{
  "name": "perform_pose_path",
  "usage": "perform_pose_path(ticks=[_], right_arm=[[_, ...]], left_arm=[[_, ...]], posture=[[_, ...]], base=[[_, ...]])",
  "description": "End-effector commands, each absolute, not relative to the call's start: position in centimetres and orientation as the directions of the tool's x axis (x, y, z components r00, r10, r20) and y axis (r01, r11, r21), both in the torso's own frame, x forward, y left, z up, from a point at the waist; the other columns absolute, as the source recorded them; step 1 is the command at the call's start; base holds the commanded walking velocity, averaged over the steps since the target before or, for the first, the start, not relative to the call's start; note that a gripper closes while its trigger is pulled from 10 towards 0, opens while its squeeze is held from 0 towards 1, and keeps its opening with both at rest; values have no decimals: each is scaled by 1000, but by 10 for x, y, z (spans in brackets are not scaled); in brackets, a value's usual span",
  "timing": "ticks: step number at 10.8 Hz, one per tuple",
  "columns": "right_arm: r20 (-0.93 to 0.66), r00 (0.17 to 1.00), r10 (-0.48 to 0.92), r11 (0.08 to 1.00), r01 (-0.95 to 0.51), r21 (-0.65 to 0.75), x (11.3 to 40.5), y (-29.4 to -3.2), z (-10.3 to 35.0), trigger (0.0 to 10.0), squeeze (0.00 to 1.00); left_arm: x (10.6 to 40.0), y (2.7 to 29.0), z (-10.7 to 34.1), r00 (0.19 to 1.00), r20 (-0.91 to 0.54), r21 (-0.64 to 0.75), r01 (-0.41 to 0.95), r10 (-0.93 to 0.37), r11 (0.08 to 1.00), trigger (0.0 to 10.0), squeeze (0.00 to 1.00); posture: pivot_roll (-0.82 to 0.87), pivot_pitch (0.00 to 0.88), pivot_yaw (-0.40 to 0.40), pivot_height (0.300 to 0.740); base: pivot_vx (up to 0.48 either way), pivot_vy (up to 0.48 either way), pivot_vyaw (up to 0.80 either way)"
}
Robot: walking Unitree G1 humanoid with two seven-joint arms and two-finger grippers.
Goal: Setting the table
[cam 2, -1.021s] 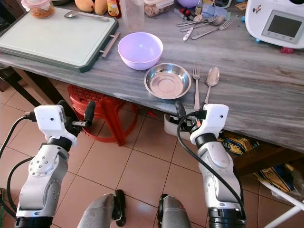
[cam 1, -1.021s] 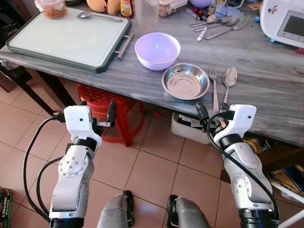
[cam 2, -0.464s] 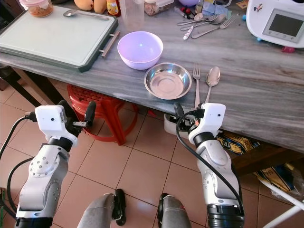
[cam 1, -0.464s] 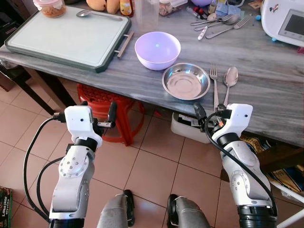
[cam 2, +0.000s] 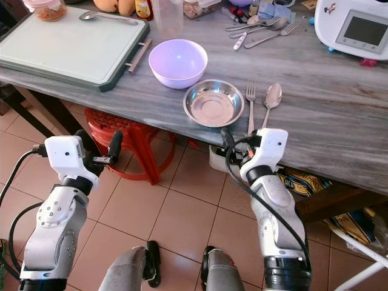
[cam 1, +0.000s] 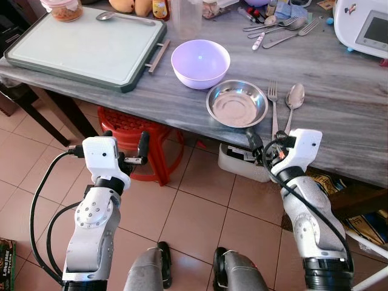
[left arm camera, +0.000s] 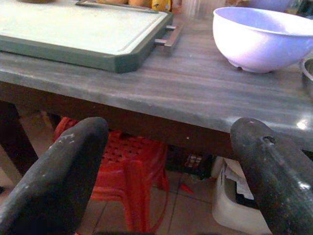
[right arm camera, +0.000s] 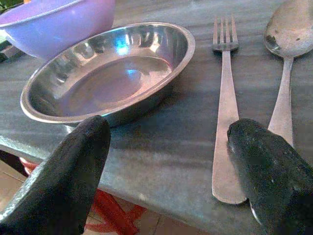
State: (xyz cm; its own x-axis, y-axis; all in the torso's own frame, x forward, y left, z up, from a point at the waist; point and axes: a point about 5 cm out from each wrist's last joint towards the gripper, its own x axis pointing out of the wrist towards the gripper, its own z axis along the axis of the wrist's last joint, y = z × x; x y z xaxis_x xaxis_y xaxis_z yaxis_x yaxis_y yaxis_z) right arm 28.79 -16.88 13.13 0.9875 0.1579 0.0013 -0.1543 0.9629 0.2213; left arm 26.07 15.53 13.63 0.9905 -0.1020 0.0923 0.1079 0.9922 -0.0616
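On the grey wooden table (cam 1: pixel 339 91), a steel dish (cam 1: pixel 237 103) sits near the front edge, with a purple bowl (cam 1: pixel 200 63) just behind it. A fork (cam 1: pixel 273 109) and a spoon (cam 1: pixel 292 103) lie side by side to the right of the dish. My right gripper (cam 1: pixel 270 145) is open at the table's front edge, level with the tabletop, and looks across the dish (right arm camera: pixel 107 81) and the fork (right arm camera: pixel 224 112). My left gripper (cam 1: pixel 125 139) is open and held just in front of the edge, left of the bowl (left arm camera: pixel 264 36). Neither holds anything.
A green-rimmed board (cam 1: pixel 85 45) with a spoon (cam 1: pixel 124 18) and a jar (cam 1: pixel 63 9) covers the table's left. Loose cutlery (cam 1: pixel 279 27) and a white appliance (cam 1: pixel 364 27) stand at the back right. Under the table are a red stool (cam 1: pixel 136 136) and a white bin (cam 1: pixel 242 160).
My right gripper has edged slightly closer to the table's front edge below the fork. The left arm has stayed put.
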Motion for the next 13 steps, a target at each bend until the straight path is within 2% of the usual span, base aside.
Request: perform_pose_path(ticks=[1,10,13], right_arm=[[-37,985,170,956,-156,248,285,-168,124,10000,0],[-54,978,200,949,-180,258,280,-165,123,10000,0],[15,985,170,968,-170,183,282,-171,136,10000,0]], left_arm=[[258,157,136,991,84,-50,104,-100,993,10000,0],[260,156,137,990,88,-53,111,-106,992,10000,0],[260,156,137,990,89,-54,110,-105,992,10000,0]], posture=[[-5,242,27,740],[-10,237,27,740],[-10,236,27,740]], base=[[0,0,0],[0,0,0],[0,0,0]])
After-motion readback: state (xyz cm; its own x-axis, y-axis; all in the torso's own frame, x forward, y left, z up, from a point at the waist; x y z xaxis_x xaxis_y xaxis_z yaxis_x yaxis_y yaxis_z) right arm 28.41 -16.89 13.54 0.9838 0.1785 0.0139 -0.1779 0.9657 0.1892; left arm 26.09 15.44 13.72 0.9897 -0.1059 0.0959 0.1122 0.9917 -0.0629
